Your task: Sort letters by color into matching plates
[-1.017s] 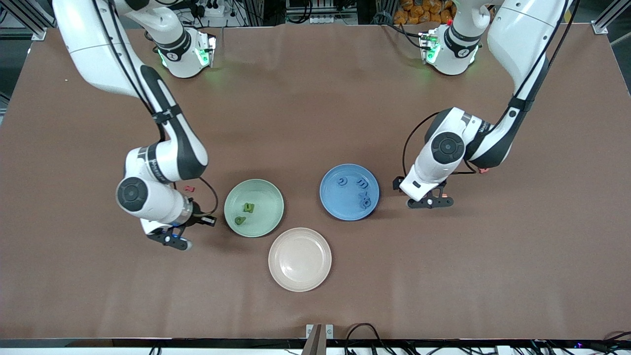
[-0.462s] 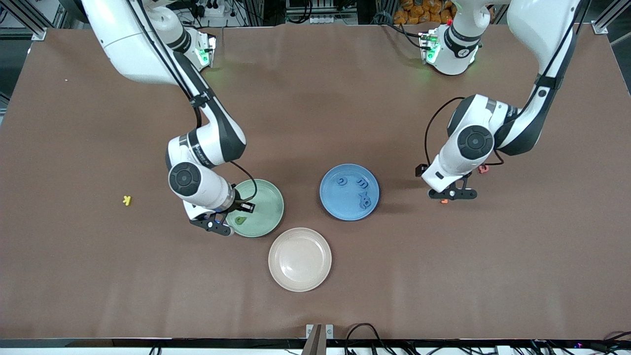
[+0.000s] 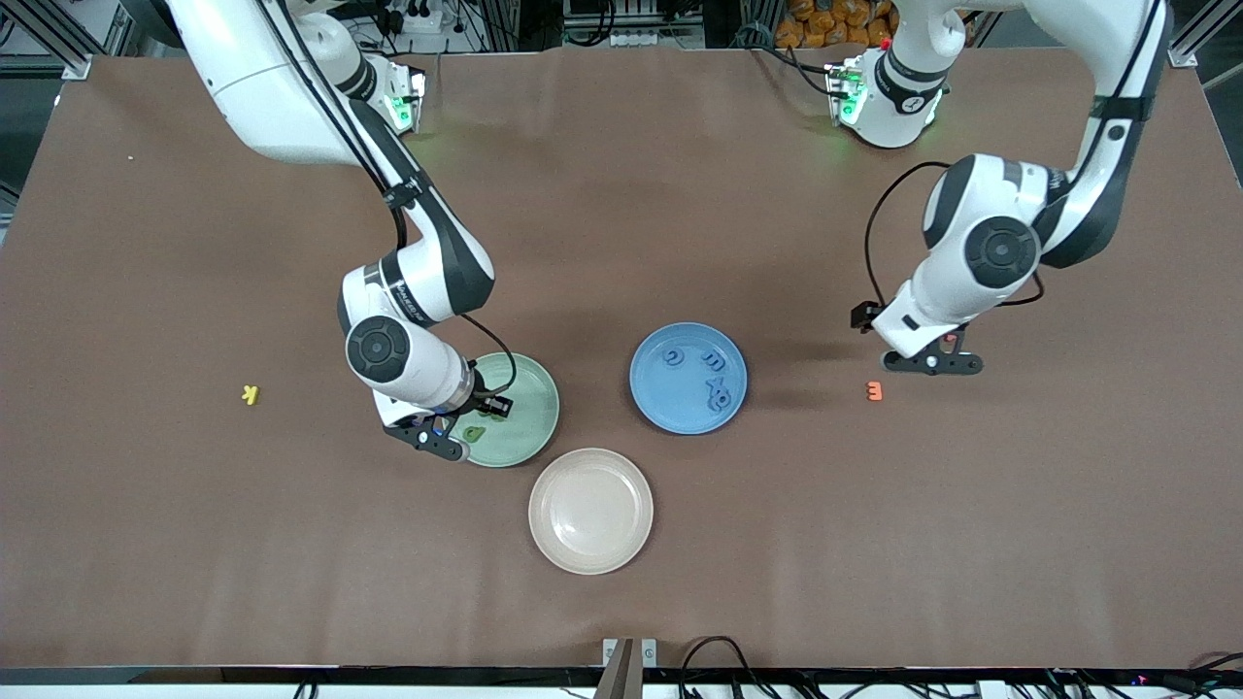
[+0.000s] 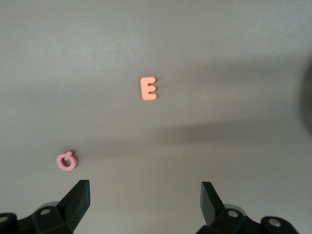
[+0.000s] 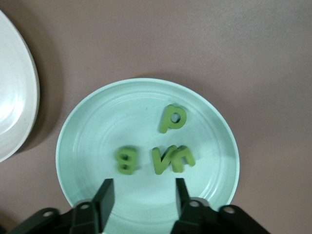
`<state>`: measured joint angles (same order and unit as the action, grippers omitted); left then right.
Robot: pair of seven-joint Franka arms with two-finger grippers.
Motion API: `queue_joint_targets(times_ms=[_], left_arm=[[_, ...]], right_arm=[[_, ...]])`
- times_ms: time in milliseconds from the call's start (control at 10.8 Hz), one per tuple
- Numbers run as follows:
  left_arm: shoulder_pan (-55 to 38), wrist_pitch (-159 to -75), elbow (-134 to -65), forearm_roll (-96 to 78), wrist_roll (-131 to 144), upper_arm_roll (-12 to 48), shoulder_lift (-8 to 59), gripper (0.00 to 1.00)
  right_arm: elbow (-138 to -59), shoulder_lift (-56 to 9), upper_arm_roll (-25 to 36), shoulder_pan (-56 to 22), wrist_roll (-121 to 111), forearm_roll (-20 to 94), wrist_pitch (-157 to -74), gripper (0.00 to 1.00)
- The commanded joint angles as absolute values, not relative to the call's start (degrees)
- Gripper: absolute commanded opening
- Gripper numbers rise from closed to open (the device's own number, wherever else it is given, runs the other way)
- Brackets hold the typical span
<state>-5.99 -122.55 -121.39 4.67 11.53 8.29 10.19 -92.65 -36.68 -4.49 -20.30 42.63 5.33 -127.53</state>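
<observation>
Brown table (image 3: 621, 194): carries three plates near its middle and loose letters toward both ends.
Plates: green plate (image 3: 524, 427), blue plate (image 3: 688, 378), and empty beige plate (image 3: 590, 511) nearest the front camera.
Right hand (image 5: 141, 195): over the green plate's edge, fingers parted, nothing between them.
Left hand (image 4: 145, 200): over bare table toward the left arm's end, fingers wide apart, empty.
Green letters (image 5: 171, 118): four in the green plate, reading "P", "8", "V" and an unclear one touching the "V".
Blue letters (image 3: 713, 361): four in the blue plate.
Orange letter (image 3: 874, 391): an "E", on the table.
Pink letter (image 4: 66, 160): near the "E".
Yellow letter (image 3: 251, 394): a "K", toward the right arm's end.
</observation>
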Motion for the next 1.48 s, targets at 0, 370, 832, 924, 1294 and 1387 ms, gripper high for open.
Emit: queue_joint_targets(times_ms=[0,370,832,924,1294,1387], left_arm=[[-1.5,-119.3,-122.5,-0.6,2.8,6.6,2.5,1.0],[-0.6,-109.3,-108.8,-4.0,-0.5,5.1,2.4,1.0],[-6.8,-101.6,-93.2,-3.3,0.8,-1.8,2.6,1.0],[-6.8,-99.2,-89.9,-2.4,0.8,-1.9,3.0,1.0],[-6.0,-92.0,-85.4,0.1,0.4,-2.0,2.8,1.0],[-5.9,-91.0,-84.4,0.1,0.4,-2.1,2.8,1.0]], right_arm=[[-91.1,-36.8,-4.7,-18.8,39.6,4.8,-126.9,1.0],[-90.9,-35.9,-2.9,-15.8,31.8,4.7,-124.2,1.0],[-90.9,-33.2,1.6,-8.4,14.8,4.6,-120.2,1.0],[-90.9,-33.0,2.1,-6.8,12.7,4.5,-120.2,1.0],[-90.9,-32.4,5.4,-1.9,2.6,3.9,-120.2,1.0],[-91.1,-32.3,6.8,-1.5,1.0,3.2,-120.2,1.0]])
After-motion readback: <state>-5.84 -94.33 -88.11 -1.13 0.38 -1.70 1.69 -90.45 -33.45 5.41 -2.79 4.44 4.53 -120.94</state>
